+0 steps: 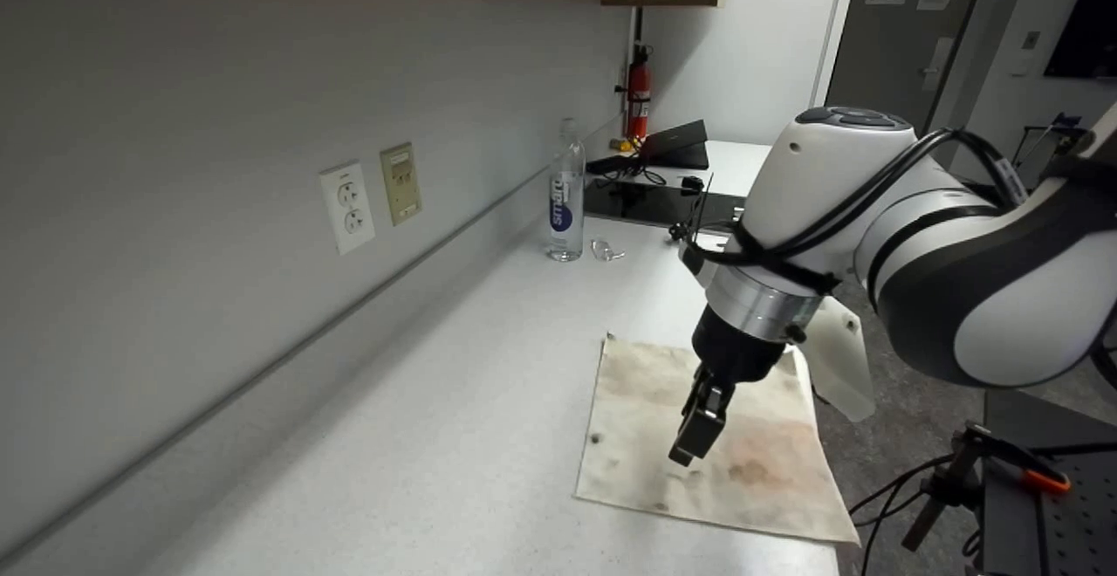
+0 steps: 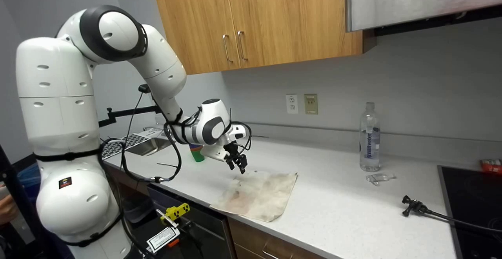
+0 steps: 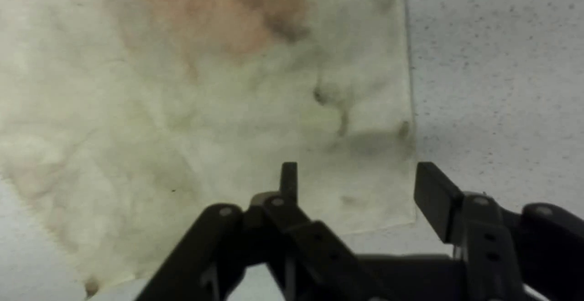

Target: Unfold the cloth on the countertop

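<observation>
The beige, brown-stained cloth [image 1: 633, 449] lies spread nearly flat on the white countertop [image 1: 419, 454]. It is squarish, and one edge reaches the counter's front edge. The cloth [image 2: 262, 196] and countertop [image 2: 337, 212] also show in an exterior view. My gripper [image 1: 687, 454] hangs tilted above the cloth, and in an exterior view the gripper [image 2: 237, 169] is over its far side. In the wrist view the gripper [image 3: 357, 168] is open with nothing between its fingers. One finger is over the cloth [image 3: 219, 118], the other just past its edge over bare countertop [image 3: 497, 73].
A clear water bottle [image 2: 370, 141] stands near the wall with a small clear plastic piece [image 2: 379, 178] beside it. A black cooktop [image 2: 474, 208] and a black mount with cable [image 2: 415, 206] lie beyond. A green cup [image 2: 197, 155] stands behind the arm. Wooden cabinets [image 2: 266, 19] hang overhead.
</observation>
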You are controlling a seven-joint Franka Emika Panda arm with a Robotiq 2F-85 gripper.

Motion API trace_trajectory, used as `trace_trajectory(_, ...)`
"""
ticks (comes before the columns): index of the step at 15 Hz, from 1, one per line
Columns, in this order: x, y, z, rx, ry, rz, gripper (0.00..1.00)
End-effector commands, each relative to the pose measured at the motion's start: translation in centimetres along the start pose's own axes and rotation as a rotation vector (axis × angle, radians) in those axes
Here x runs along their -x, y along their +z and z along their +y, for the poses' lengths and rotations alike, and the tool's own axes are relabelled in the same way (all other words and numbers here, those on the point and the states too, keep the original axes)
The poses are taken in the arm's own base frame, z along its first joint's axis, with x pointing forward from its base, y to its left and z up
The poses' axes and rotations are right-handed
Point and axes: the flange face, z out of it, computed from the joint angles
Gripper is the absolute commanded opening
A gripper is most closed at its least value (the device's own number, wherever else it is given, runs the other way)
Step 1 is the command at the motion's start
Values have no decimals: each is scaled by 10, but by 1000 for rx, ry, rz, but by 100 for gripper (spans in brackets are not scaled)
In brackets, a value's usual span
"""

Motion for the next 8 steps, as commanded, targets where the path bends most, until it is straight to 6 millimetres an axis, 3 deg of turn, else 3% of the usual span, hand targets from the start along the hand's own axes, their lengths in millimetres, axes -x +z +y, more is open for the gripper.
trace_trajectory(1,-9,9,-11,-72,19,25,38)
trace_trajectory(6,-22,7,-9,-73,0,31,1)
trace_trajectory(8,-26,10,-9,-69,-1,31,0)
